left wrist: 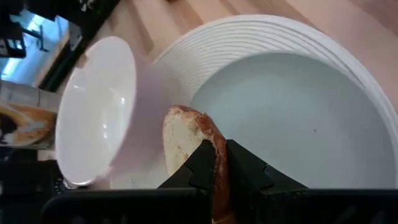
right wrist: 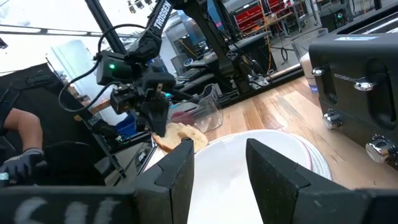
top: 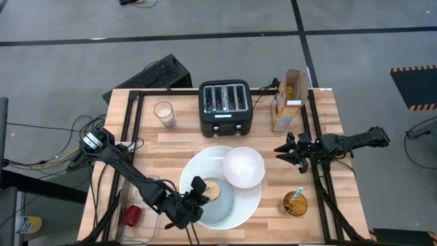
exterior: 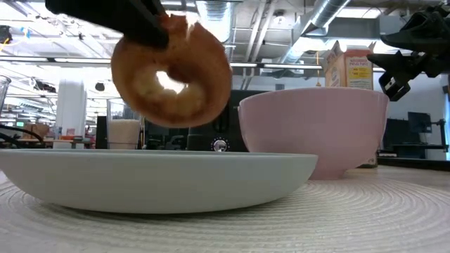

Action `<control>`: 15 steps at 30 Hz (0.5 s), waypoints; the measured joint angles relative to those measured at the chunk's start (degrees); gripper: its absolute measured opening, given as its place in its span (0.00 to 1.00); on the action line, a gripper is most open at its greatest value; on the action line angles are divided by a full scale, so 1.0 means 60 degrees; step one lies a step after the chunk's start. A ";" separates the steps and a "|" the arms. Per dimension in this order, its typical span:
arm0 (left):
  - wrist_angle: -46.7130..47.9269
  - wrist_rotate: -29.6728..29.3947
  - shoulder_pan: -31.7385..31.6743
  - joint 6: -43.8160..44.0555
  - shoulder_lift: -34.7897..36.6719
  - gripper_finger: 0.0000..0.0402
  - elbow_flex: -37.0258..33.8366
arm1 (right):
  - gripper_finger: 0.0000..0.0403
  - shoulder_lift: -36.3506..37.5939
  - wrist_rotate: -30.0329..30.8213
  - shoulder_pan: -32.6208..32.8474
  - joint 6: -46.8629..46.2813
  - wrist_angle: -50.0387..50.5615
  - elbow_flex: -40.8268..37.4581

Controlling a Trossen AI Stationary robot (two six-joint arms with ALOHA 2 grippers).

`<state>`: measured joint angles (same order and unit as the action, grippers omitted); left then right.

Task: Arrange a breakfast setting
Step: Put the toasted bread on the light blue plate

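From above, we see the left tool (top: pixel 199 193) gripping the bagel (top: pixel 212 190) over the pale blue-grey plate (top: pixel 220 210), which sits on the large white plate (top: pixel 249 203) beside the white bowl (top: pixel 244 167). We judge the placing step is on; next comes lowering and letting go. At desk level, the bagel (exterior: pixel 172 74) hangs clear above the plate (exterior: pixel 155 179). On the left wrist, fingers (left wrist: pixel 242 171) pinch the bagel's edge. The right tool (top: pixel 295 152) waits part-open, empty, near the cereal box (top: pixel 287 102).

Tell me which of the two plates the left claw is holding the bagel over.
The smaller pale blue-grey plate, which sits on the large white plate. The left claw holds the bagel above it.
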<state>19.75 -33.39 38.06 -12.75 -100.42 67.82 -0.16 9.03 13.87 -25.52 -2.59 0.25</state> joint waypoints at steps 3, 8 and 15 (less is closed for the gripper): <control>-0.0084 0.0001 0.0007 -0.0036 0.0004 0.04 -0.0084 | 0.42 0.0003 0.0001 0.0003 0.0002 0.0000 0.0000; -0.0074 0.0376 -0.0105 -0.0058 0.0004 0.04 -0.0122 | 0.42 0.0003 0.0001 -0.0001 0.0004 0.0000 0.0004; -0.0169 0.0540 -0.0446 -0.0147 0.0004 0.04 -0.0122 | 0.42 0.0003 0.0001 0.0001 0.0000 0.0000 0.0002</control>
<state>18.74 -30.15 35.39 -13.64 -100.40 67.09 -0.14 9.04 13.88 -25.52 -2.59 0.26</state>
